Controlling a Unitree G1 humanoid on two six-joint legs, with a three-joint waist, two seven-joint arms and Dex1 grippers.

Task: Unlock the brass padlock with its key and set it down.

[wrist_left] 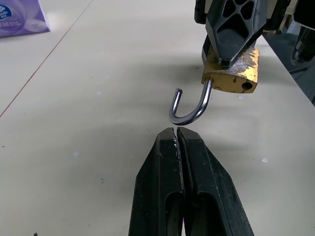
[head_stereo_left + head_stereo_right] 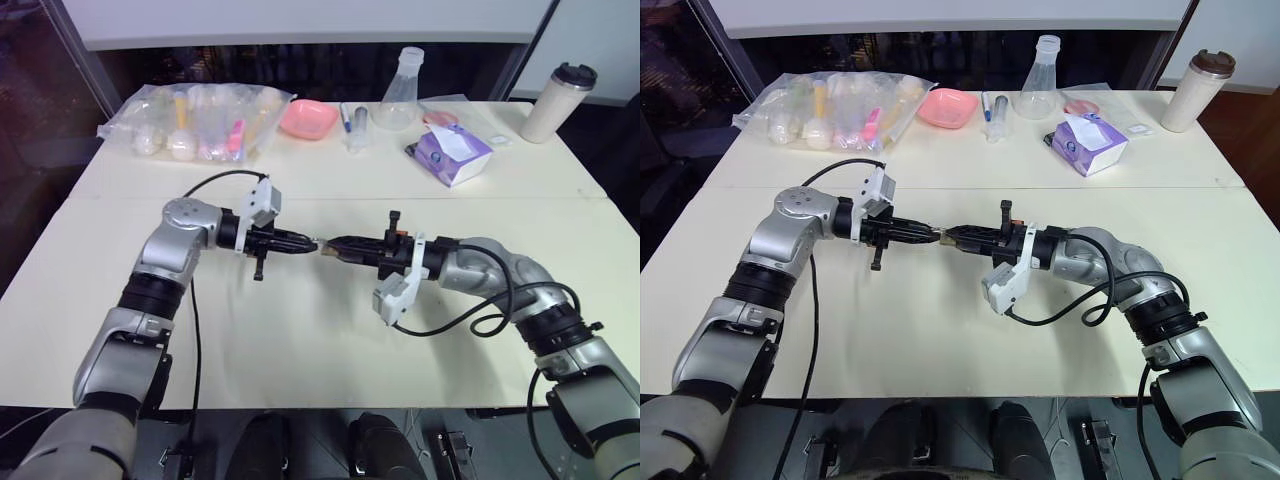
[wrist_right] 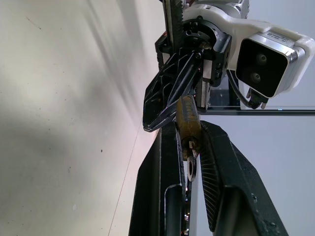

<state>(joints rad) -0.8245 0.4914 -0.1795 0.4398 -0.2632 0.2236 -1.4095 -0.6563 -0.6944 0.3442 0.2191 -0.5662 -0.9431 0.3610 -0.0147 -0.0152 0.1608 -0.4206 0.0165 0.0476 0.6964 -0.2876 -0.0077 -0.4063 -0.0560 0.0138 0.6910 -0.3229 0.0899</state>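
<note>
We are seeing the two arms meeting tip to tip above the middle of the pale surface (image 2: pixel 300 340). The right end effector (image 2: pixel 335 245) is gripping the brass padlock (image 1: pixel 231 73) by its yellow block body, holding it in the air over the surface, not resting on it. In the left wrist view the silvery shackle (image 1: pixel 189 105) is hanging open: one leg is staying in the body while the free end is curling out as a hook toward the left end effector (image 1: pixel 177 135). That left end effector is sitting fully closed, its two black fingers (image 1: pixel 157 167) pressed together, their tips just beside the curve of the shackle; we cannot tell whether they are touching it or whether anything thin is pinched between them. In the right wrist view the padlock's narrow edge is showing between the right fingers (image 3: pixel 162 167), with the left end effector directly across from it.

Along the far side of the surface we are noting a clear bag of small items (image 2: pixel 195 120), a pink dish (image 2: pixel 307 118), a glass flask (image 2: pixel 400 92), a purple tissue box (image 2: pixel 455 155) and a lidded travel cup (image 2: pixel 558 102), all well apart from the end effectors.
</note>
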